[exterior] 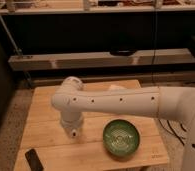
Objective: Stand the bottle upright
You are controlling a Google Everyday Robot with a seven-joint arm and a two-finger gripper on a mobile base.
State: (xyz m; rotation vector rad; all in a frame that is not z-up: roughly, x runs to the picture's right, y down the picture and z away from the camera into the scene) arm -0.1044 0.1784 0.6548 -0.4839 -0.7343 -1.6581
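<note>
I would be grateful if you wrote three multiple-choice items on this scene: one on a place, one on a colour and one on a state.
1. Where is the end effector?
A. Low over the wooden table, just left of the bowl in the view
B. Inside the bowl
C. Raised high above the table

2. What colour is the bowl?
A. Red
B. Blue
C. Green

3. How does the black device lie?
A. Propped on edge against the bowl
B. Flat on the table, near its front left corner
C. Inside the bowl

Answers:
1 A: the end effector points down at the boards beside the bowl.
2 C: the bowl's ribbed inside is plainly green.
3 B: the black device rests flat on the wood, well apart from the bowl.
</note>
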